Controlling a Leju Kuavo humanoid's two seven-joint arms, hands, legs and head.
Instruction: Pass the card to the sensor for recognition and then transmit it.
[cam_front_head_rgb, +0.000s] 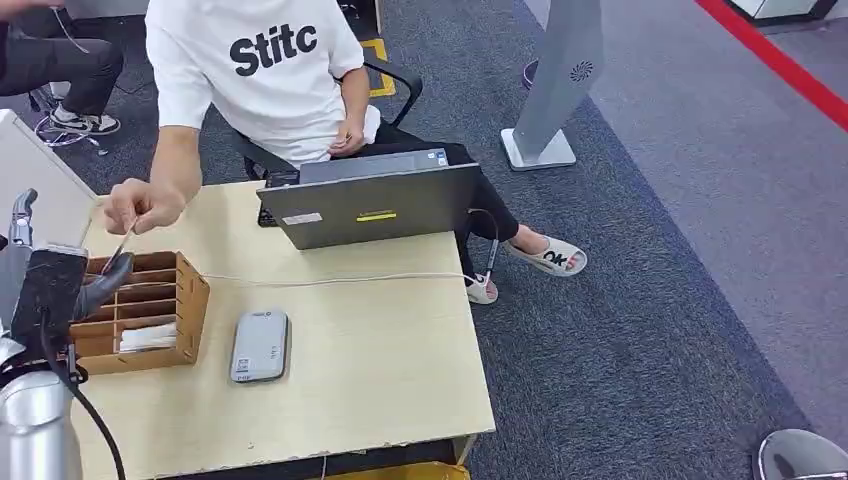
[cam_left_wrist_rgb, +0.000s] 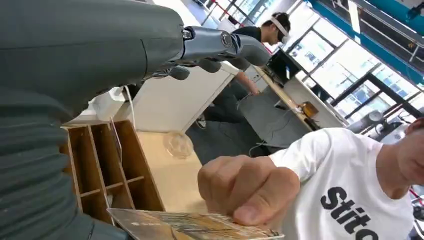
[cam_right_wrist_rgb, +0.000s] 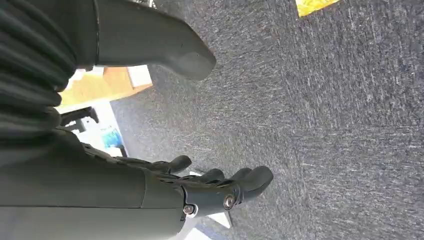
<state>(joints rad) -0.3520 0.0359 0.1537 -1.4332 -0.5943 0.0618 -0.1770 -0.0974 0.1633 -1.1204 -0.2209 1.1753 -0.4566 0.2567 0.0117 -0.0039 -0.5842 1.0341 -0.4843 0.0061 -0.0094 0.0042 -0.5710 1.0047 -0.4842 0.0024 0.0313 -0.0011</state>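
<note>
Left hand (cam_left_wrist_rgb: 100, 55), fingers spread and empty, hovers above the wooden rack (cam_front_head_rgb: 140, 310); its wrist view reveals a person's hand (cam_left_wrist_rgb: 247, 187) pinching the card (cam_left_wrist_rgb: 195, 227). Right hand (cam_right_wrist_rgb: 150, 150) hangs open over carpet (cam_right_wrist_rgb: 325, 125).

The left arm (cam_front_head_rgb: 35, 420) rises along the lower left edge of the head view, silver below and dark at the wrist. Its left hand (cam_front_head_rgb: 60, 285) is raised with fingers apart, thumb (cam_front_head_rgb: 105, 275) pointing to the right. The right hand (cam_right_wrist_rgb: 200, 125) hangs with its thumb spread from the loosely extended fingers (cam_right_wrist_rgb: 240, 182), holding nothing.
</note>
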